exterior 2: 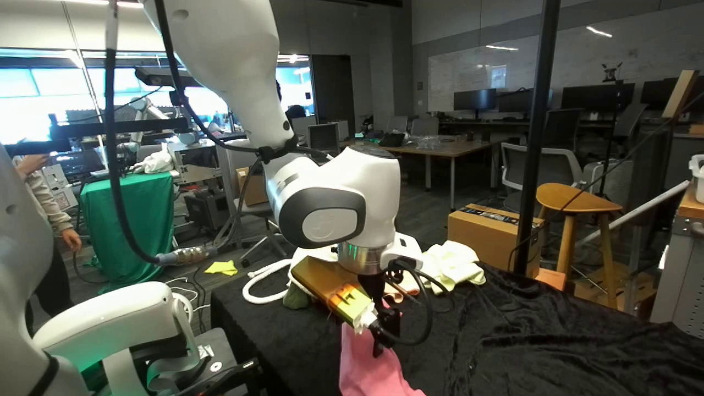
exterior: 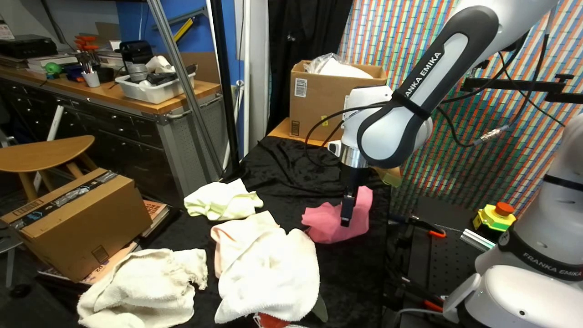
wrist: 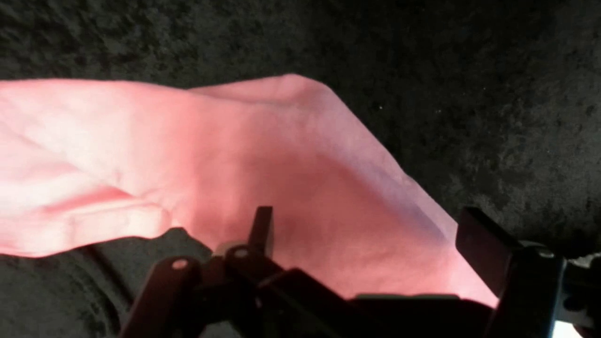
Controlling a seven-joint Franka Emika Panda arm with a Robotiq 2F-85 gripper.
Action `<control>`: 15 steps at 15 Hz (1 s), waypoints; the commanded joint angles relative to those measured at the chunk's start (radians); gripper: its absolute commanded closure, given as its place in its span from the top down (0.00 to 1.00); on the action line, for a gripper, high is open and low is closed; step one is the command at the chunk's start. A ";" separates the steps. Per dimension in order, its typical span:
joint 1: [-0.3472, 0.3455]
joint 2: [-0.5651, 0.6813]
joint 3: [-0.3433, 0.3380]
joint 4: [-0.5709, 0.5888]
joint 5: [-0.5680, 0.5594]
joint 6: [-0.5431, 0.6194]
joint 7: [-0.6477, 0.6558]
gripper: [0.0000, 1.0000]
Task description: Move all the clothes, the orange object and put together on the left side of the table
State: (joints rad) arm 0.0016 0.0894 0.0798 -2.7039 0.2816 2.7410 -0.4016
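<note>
- Exterior view, black table (exterior: 291, 166): I see an off-white cloth (exterior: 141, 291) left of the white cloth (exterior: 273, 273).
- Pale yellow cloth (exterior: 223, 199): beyond the white cloth, leftward.
- Pale pink cloth (exterior: 237, 231): partly beneath it.
- Orange-red object (exterior: 272, 321): at the white cloth's near edge.
- Bright pink cloth (exterior: 324, 223): right of it, below my gripper (wrist: 368, 227), jaws spread wide in the wrist view.

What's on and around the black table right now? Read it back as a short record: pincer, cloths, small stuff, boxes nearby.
Surface: table with a black fabric top
Grasp: pincer open over the bright pink cloth, nothing gripped
Contact: can't tell whether the pincer touches it
Overlap: white cloth lying over pale pink cloth
Beside that pair: yellowish cloth; cream cloth
Small item: orange-red thing, partly visible at the white cloth's edge
Boxes nearby: closed box; open box
</note>
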 commanded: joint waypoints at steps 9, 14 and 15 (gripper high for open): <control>0.035 -0.034 0.124 -0.050 0.254 0.224 -0.091 1.00; 0.042 0.033 0.135 -0.039 0.218 0.287 -0.062 1.00; 0.042 0.043 0.137 -0.039 0.221 0.296 -0.062 1.00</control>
State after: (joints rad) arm 0.0309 0.0958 0.2105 -2.7425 0.5007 2.9753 -0.4673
